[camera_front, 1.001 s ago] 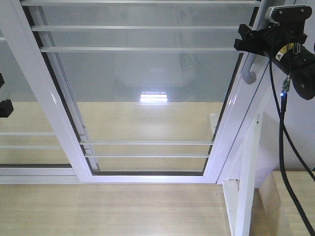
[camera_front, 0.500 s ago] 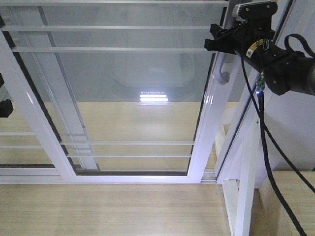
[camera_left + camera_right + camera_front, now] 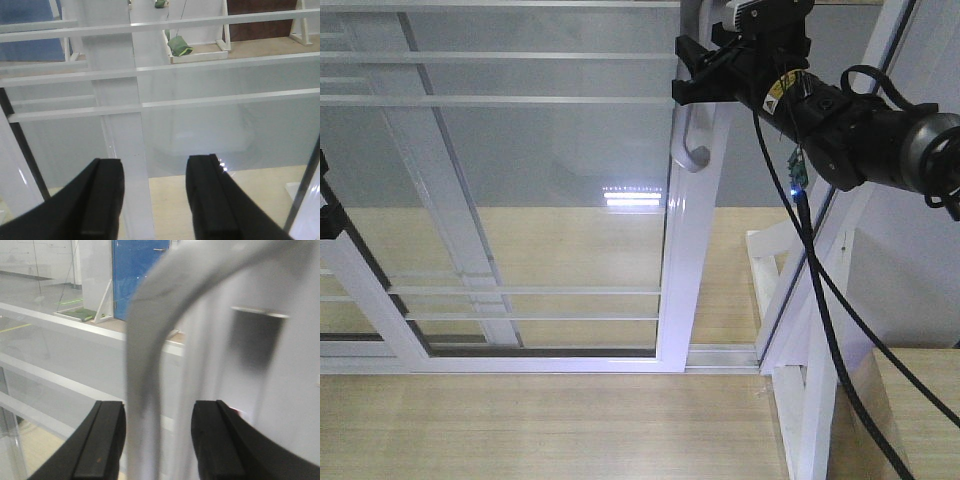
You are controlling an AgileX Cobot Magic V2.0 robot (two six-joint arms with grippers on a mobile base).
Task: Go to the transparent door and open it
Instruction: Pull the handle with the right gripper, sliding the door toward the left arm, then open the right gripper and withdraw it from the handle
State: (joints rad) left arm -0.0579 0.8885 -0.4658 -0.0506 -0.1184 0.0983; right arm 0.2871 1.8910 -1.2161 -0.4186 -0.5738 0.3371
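The transparent door is a clear glass panel in a white frame with thin horizontal bars. Its curved grey pull handle is on the right stile. My right gripper is at the top of that handle. In the right wrist view the handle passes between the right gripper's open fingers, close to the left one. My left gripper is open and holds nothing. It faces the glass and a white stile behind it.
A second barred glass panel overlaps the door on the left. A gap lies between the door's stile and the white jamb at right, with the floor track bare. A white post and black cables are at right.
The door has slid well to the left, with my right gripper moving along at its handle. The gap between the stile and the right jamb has widened.
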